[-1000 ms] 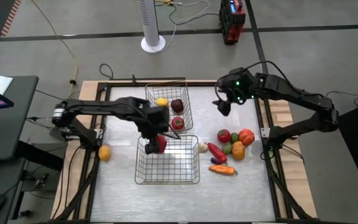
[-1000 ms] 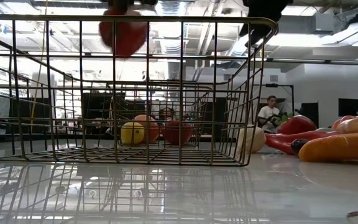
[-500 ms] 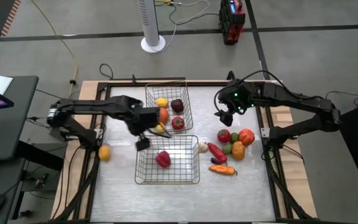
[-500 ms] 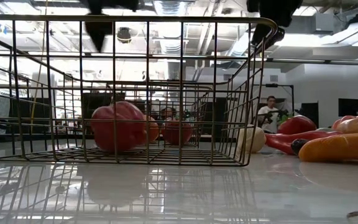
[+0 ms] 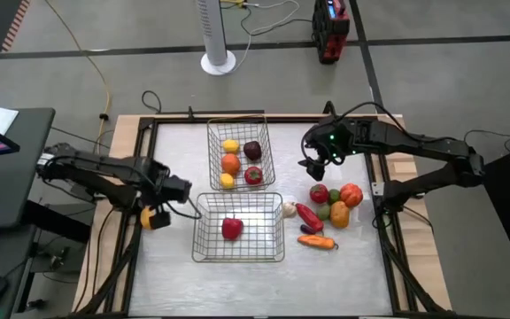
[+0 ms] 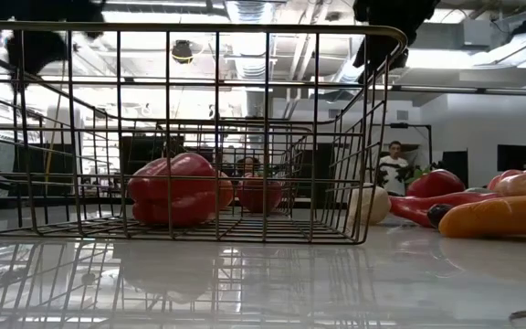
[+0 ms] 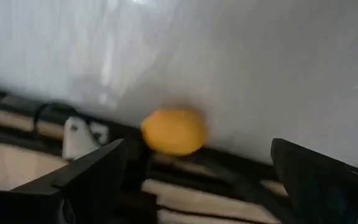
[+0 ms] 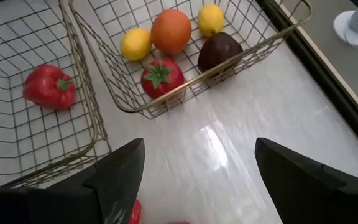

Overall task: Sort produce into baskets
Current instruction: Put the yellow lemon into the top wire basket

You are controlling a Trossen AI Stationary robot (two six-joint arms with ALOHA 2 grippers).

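Produce: yellow fruit (image 5: 150, 218) at table's left edge, outside baskets; red pepper (image 5: 231, 229) in near basket (image 5: 204, 252). Left gripper (image 5: 181, 189) wide open, empty, just beside fruit. Right gripper (image 5: 312, 167) open, empty, above right pile (image 5: 330, 209). Risk: finger nudges round fruit, rolls off edge.

The red pepper (image 5: 231, 228), 1 second ago high in the left gripper (image 5: 181, 188) over the near basket (image 5: 204, 252), now lies on that basket's floor. The left gripper has opened and swung away to the table's edge, beside a yellow-orange fruit (image 5: 149, 218). The right gripper (image 5: 312, 164) has drifted slightly toward the baskets.
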